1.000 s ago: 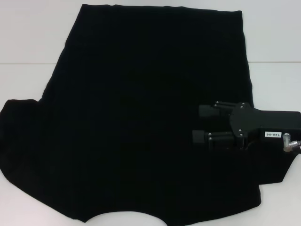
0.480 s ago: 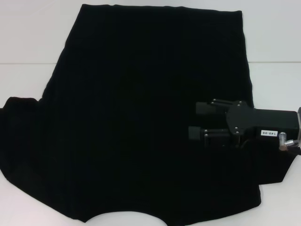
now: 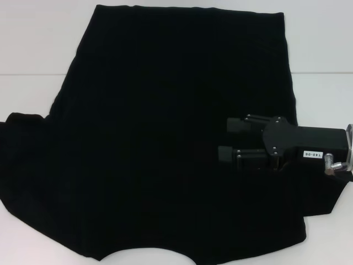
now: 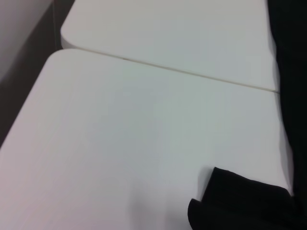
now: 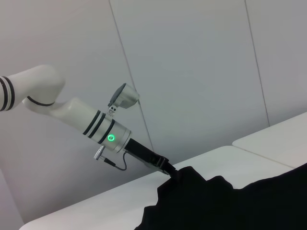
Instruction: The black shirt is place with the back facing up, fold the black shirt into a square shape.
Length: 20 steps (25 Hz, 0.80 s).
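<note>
The black shirt (image 3: 165, 143) lies spread flat on the white table (image 3: 33, 44), plain side up, with no print showing. My right gripper (image 3: 225, 139) hovers over the shirt's right part. It points left with its two fingers apart and nothing between them. My left gripper is out of the head view. In the right wrist view the left gripper (image 5: 167, 168) sits at the shirt's far edge, where the cloth (image 5: 192, 191) rises to a peak at its tip. The left wrist view shows a folded sleeve edge (image 4: 240, 201).
Two white tabletops meet at a seam (image 4: 192, 73) running across under the shirt. Bare table (image 4: 120, 143) lies left of the shirt. The shirt's neckline is on the side nearest me. The white left arm (image 5: 91, 124) reaches in from the side.
My right gripper has slid a little to the left and slightly away from me over the shirt, still open. The shirt's left sleeve edge has barely shifted.
</note>
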Available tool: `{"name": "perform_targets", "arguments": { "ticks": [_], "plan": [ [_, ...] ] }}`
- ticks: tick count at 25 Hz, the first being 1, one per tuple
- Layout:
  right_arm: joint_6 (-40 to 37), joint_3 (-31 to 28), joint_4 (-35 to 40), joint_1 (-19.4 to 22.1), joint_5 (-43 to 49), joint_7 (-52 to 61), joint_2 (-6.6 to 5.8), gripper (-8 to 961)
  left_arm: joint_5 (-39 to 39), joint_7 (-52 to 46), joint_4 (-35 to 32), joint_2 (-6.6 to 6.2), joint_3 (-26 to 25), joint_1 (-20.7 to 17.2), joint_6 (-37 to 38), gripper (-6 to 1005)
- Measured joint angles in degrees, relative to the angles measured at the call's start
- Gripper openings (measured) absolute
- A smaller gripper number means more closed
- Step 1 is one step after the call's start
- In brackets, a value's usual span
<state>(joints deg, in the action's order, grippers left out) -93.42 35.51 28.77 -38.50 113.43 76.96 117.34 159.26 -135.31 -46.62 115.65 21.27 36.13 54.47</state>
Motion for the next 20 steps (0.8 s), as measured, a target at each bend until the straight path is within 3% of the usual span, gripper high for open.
{"name": "perform_targets", "arguments": {
  "ticks": [20],
  "plan": [
    [-0.3,0.0,0.0,0.4,-0.1,0.0,0.17,885,-0.6,0.1,1.1,0.29,2.8,1.2,-2.1,1]
  ]
}}
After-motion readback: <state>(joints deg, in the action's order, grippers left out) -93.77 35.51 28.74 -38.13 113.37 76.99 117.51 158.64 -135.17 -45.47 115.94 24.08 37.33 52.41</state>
